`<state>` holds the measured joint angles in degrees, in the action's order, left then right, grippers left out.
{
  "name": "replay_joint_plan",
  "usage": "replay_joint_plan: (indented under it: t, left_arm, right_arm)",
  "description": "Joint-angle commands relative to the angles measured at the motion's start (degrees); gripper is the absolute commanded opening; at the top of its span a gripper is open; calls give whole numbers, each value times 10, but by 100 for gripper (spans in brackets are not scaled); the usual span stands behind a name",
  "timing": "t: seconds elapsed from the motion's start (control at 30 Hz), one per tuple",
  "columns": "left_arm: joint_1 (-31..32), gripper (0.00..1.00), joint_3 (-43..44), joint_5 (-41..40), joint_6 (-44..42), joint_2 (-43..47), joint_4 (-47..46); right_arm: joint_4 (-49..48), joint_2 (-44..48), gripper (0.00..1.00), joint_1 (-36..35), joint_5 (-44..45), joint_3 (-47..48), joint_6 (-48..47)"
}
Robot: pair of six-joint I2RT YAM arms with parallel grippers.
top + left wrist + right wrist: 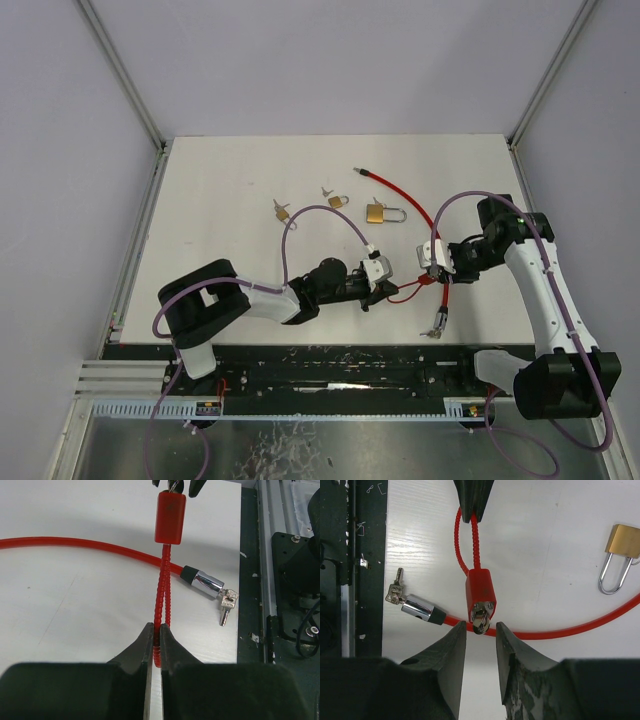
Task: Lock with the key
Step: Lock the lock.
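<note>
While the left claw (154, 632) pinches the red cable loop (161, 595) tight, the right claw (479, 630) stands narrowly parted around the key (480, 619) in the red lock body (480, 589).

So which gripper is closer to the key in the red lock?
Right. The right gripper straddles the key; the left gripper clamps the red loop, farther off.
</note>
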<state>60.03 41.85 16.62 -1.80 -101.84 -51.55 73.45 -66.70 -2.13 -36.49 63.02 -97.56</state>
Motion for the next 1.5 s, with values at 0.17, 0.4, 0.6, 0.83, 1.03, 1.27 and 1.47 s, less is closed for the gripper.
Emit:
replay_joint_plan:
  t: [0.17, 0.4, 0.6, 0.83, 1.03, 1.27, 1.47]
  left_arm:
    - [3, 0, 13, 7, -4, -4, -16]
    - [3, 0, 15, 7, -4, -5, -15]
    - [3, 0, 16, 6, -4, -6, -13]
    - [3, 0, 15, -2, -5, -5, -13]
    - [3, 0, 9, -7, -4, -2, -21]
    - [3, 4, 17, 3, -4, -5, -8]
    - [3, 15, 32, 24, -4, -13, 12]
  right_arm:
    - [23, -10, 25, -3, -13, 6, 0]
    - [14, -13, 12, -3, -11, -4, 3]
    - [6, -14, 0, -3, -17, -4, 20]
    - [-12, -22, 13, -3, -56, -10, 68]
    - [-40, -23, 6, -3, -68, -50, 82]
    - [-60, 10, 0, -3, -102, -64, 73]
    - [-148, 28, 0, -3, -164, -77, 251]
